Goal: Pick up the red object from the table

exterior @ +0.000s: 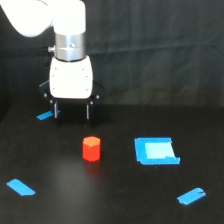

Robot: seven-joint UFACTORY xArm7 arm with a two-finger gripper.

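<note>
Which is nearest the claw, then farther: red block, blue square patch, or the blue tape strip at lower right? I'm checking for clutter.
From the claw, exterior view:
1. Small red-orange block, just below it.
2. Blue square patch, to the right.
3. Blue tape strip, lower right.

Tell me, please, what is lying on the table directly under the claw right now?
Only bare black table shows under the claw. A blue tape strip lies beside it, toward the exterior view's left. The red object stands apart, nearer the camera. The claw's body may hide some table behind it.
</note>
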